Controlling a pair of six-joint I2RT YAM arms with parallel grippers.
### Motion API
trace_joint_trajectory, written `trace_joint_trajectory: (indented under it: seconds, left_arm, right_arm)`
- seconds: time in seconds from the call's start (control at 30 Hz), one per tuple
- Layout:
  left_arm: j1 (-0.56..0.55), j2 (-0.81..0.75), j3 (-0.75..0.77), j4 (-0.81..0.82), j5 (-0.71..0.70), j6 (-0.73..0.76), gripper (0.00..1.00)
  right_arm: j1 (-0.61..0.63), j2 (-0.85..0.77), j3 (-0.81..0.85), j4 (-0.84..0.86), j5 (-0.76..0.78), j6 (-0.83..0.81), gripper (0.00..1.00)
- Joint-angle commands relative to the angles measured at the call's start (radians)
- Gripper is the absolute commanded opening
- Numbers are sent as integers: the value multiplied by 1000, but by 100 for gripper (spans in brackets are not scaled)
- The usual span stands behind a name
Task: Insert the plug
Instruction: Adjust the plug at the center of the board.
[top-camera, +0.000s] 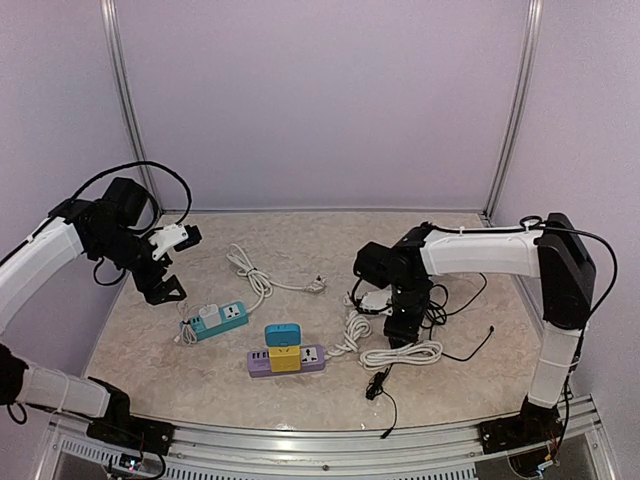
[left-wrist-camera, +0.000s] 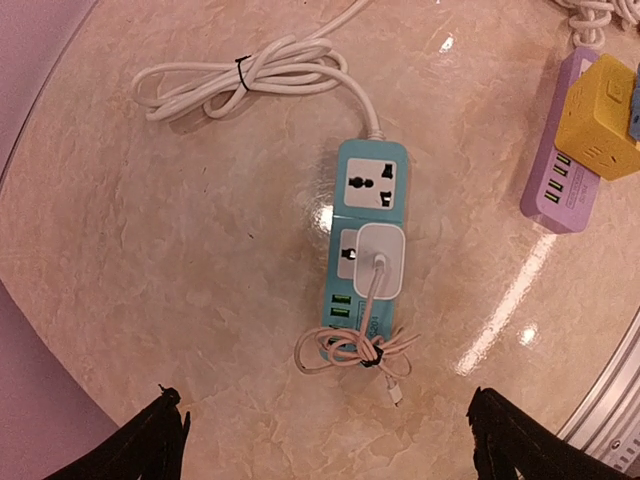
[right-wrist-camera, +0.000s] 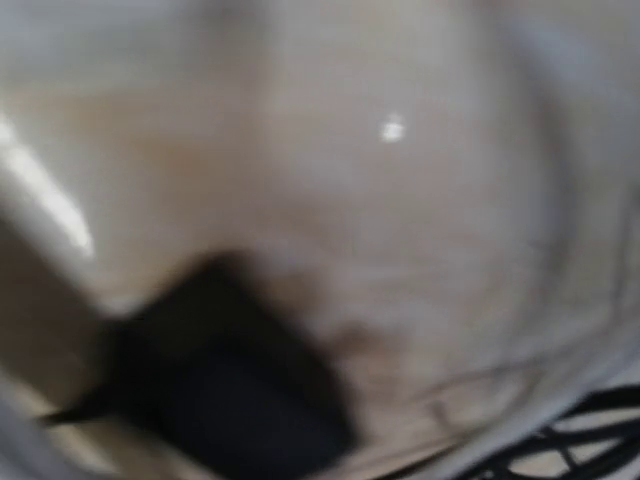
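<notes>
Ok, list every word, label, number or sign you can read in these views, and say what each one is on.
No text can be read anywhere.
On the teal power strip: faint print at its USB end, too small to read.
On the purple power strip: small lettering by its USB ports, too small to read.
Right wrist view: too blurred to show any text.

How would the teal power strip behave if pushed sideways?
The teal power strip looks rigid and flat, so it would likely slide on the glossy table rather than tip. Its coiled white cord is floppy and would probably trail behind.
</notes>
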Motion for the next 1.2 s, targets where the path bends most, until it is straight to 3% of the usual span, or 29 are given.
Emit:
trace_joint_trajectory:
  seconds: [0.0,0.27,0.47,0.57,0.7,0.73,0.93,1.17]
  left_arm:
    - [8,24,33,-29,48,-16,96]
    - [7,60,45,-36,54,-20,96]
    - [9,74,47,-35,49,-20,96]
    - [8,80,52,-35,49,-21,96]
    - [8,86,55,-38,49,-26,96]
    - [8,86,54,-40,47,-26,96]
    - [10,74,43,-41,46,-25,96]
    - [15,69,42,-44,46,-24,96]
  right_arm:
    - [86,-64,-103,41,-89,-110,67]
    - [87,1,-104,101,-32,-138,72]
    - [47,52,-89,114,-35,-158,71]
    - [40,72,-85,138,-63,-199,64]
    - [16,122,14,131,-109,-182,41]
    - [13,133,35,132,-116,-179,39]
    - [8,157,95,151,-168,-204,41]
    - [-13,104,93,151,-192,-148,50]
